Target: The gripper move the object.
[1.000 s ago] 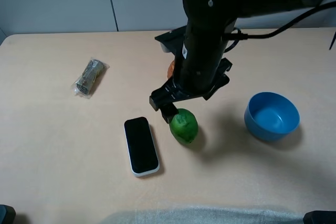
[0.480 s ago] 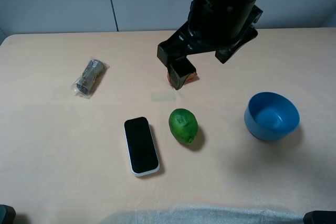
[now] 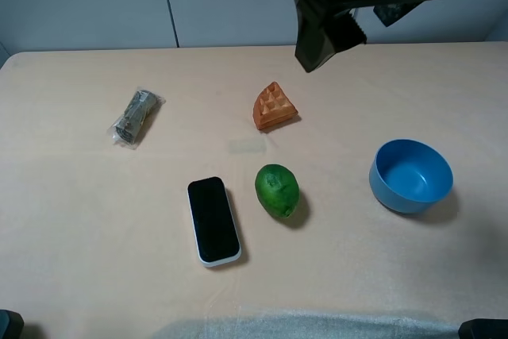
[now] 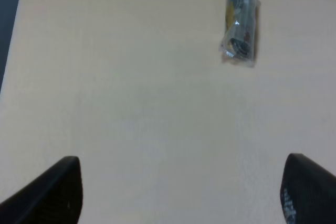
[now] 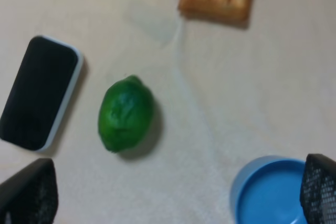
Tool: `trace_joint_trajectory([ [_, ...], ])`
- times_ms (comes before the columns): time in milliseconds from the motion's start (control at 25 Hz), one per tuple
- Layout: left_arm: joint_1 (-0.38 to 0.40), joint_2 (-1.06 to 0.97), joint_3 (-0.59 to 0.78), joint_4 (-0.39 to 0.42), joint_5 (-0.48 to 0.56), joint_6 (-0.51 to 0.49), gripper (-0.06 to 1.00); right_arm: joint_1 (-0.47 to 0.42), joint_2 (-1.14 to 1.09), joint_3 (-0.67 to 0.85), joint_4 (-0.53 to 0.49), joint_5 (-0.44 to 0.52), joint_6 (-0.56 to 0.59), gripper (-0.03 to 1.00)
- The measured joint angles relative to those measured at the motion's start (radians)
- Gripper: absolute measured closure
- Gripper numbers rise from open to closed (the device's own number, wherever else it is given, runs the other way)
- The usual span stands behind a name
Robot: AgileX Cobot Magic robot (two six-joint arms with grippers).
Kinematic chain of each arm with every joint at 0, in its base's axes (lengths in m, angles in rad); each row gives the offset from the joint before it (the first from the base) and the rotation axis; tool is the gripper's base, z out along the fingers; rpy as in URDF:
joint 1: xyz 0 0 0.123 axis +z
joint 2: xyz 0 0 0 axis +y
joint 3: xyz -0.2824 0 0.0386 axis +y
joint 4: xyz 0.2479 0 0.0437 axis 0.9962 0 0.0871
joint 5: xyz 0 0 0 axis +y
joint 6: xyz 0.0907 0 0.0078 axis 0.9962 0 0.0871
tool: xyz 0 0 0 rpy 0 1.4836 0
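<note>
The object, a small glossy green fruit (image 3: 277,190), lies on the table between the phone and the blue bowl; it also shows in the right wrist view (image 5: 126,113). My right gripper (image 3: 327,37) is a black claw held high above the back of the table, well apart from the fruit. In the right wrist view it (image 5: 174,192) is open and empty, with its fingertips (image 5: 29,192) far apart. My left gripper (image 4: 179,192) is open and empty over bare table near the left side.
An orange-brown waffle wedge (image 3: 274,106) lies behind the fruit. A black phone (image 3: 213,220) lies left of the fruit. A blue bowl (image 3: 410,175) stands at the right. A clear-wrapped packet (image 3: 136,117) lies at the left, also in the left wrist view (image 4: 240,25).
My right gripper has risen from just beside the fruit and pulled back and to the right. The fruit stays where it was on the table. The waffle is now uncovered.
</note>
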Motion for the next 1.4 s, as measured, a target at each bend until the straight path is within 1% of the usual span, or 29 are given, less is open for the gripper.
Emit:
trace_joint_trajectory([
  [200, 0.0, 0.0, 0.0, 0.0, 0.0, 0.0, 0.11, 0.0, -0.071, 0.0, -0.072, 0.001, -0.005, 0.27],
  [400, 0.0, 0.0, 0.0, 0.0, 0.0, 0.0, 0.11, 0.0, -0.119, 0.008, -0.096, 0.001, -0.006, 0.27],
  [600, 0.0, 0.0, 0.0, 0.0, 0.0, 0.0, 0.11, 0.0, -0.193, 0.087, -0.107, 0.001, -0.006, 0.27],
  [680, 0.0, 0.0, 0.0, 0.0, 0.0, 0.0, 0.11, -0.021, -0.245, 0.154, -0.107, 0.001, -0.006, 0.27],
  [840, 0.0, 0.0, 0.0, 0.0, 0.0, 0.0, 0.11, -0.132, -0.316, 0.23, -0.079, 0.001, -0.006, 0.27],
  [960, 0.0, 0.0, 0.0, 0.0, 0.0, 0.0, 0.11, -0.243, -0.395, 0.286, -0.051, -0.007, -0.006, 0.27],
  [1000, 0.0, 0.0, 0.0, 0.0, 0.0, 0.0, 0.11, -0.288, -0.425, 0.307, -0.046, -0.023, -0.006, 0.27],
  [1120, 0.0, 0.0, 0.0, 0.0, 0.0, 0.0, 0.11, -0.386, -0.514, 0.375, -0.04, -0.062, -0.006, 0.27],
  [1400, 0.0, 0.0, 0.0, 0.0, 0.0, 0.0, 0.11, -0.628, -0.814, 0.586, -0.036, -0.149, -0.006, 0.27],
])
